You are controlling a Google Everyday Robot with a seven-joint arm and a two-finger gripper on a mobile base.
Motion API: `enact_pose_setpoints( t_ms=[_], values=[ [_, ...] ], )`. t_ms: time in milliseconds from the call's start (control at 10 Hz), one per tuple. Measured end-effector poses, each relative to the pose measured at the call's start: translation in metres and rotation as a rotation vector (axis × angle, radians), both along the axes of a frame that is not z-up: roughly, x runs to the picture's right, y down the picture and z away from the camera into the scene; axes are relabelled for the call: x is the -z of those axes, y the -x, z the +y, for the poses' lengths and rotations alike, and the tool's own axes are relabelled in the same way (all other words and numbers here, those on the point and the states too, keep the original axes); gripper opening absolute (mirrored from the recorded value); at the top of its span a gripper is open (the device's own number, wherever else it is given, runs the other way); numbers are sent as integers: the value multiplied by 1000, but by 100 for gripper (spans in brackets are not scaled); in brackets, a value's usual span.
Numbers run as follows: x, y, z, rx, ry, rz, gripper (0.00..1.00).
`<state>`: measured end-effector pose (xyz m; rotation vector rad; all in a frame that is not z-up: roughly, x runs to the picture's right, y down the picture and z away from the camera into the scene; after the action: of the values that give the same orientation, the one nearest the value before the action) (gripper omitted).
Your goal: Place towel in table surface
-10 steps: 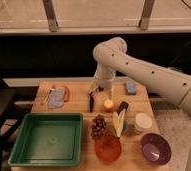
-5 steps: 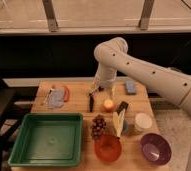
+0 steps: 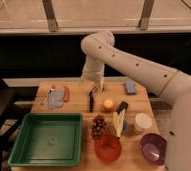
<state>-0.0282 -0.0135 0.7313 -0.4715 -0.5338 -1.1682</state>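
The towel (image 3: 55, 98) is a grey-blue cloth lying crumpled on the wooden table (image 3: 78, 106) at its left side, beside an orange-red item (image 3: 66, 93). My gripper (image 3: 92, 93) hangs from the white arm (image 3: 119, 55) high over the table's back middle, to the right of the towel and apart from it. A thin dark object (image 3: 91, 103) lies on the table under the gripper.
A green tray (image 3: 48, 139) fills the front left. Dark grapes (image 3: 98, 126), an orange bowl (image 3: 108, 148), a purple bowl (image 3: 153, 147), a white cup (image 3: 142, 121), a yellow ball (image 3: 108, 104) and a blue sponge (image 3: 130, 87) crowd the right half.
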Motion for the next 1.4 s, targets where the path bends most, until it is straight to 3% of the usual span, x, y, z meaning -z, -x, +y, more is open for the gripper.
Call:
enact_pose_setpoints(
  t_ms=[300,700,1400],
  values=[
    [-29,41,-25,-25,20,-9,66],
    [-54,97,-19,-137,70,36,66],
    [-56,103,-15,-155,86,30,66]
  ],
)
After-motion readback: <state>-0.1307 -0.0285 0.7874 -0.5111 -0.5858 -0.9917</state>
